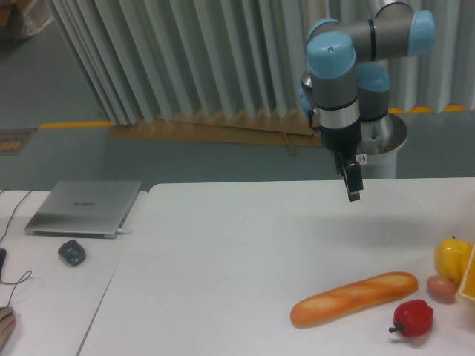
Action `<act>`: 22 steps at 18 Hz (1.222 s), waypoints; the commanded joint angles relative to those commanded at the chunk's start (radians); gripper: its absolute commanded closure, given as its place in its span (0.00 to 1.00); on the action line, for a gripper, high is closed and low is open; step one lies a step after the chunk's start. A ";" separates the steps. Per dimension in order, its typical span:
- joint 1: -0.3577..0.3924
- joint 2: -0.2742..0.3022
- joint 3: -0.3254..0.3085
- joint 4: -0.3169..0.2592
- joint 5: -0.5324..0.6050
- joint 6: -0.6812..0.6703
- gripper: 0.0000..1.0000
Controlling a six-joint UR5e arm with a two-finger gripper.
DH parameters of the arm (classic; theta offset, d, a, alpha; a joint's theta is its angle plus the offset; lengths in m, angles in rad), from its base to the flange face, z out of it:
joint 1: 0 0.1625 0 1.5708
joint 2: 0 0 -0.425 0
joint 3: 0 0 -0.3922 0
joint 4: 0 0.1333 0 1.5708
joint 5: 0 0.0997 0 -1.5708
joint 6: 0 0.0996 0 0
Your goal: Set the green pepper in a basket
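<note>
No green pepper shows anywhere in the camera view. Of the basket (469,280) only a slanted yellow-orange rim shows at the right edge of the table. My gripper (353,191) hangs above the back of the white table, well left of and behind the basket. It is seen edge-on as one narrow dark finger (352,178), so the gap between the fingers cannot be made out. Nothing is visibly held in it.
A glossy yellow pepper (452,256) sits just left of the basket rim, with a small brownish round item (442,288) below it. A red pepper (413,319) and a long bread loaf (355,297) lie at the front right. A laptop (84,208) and a mouse (72,252) rest at the left.
</note>
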 joint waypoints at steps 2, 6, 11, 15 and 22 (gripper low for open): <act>0.000 0.002 -0.002 -0.001 -0.001 -0.004 0.00; -0.001 0.002 -0.002 -0.001 -0.002 -0.004 0.00; 0.000 0.002 -0.002 0.000 0.004 0.002 0.00; 0.000 0.002 0.003 -0.001 0.027 -0.005 0.00; 0.014 -0.002 0.010 -0.001 0.028 -0.057 0.00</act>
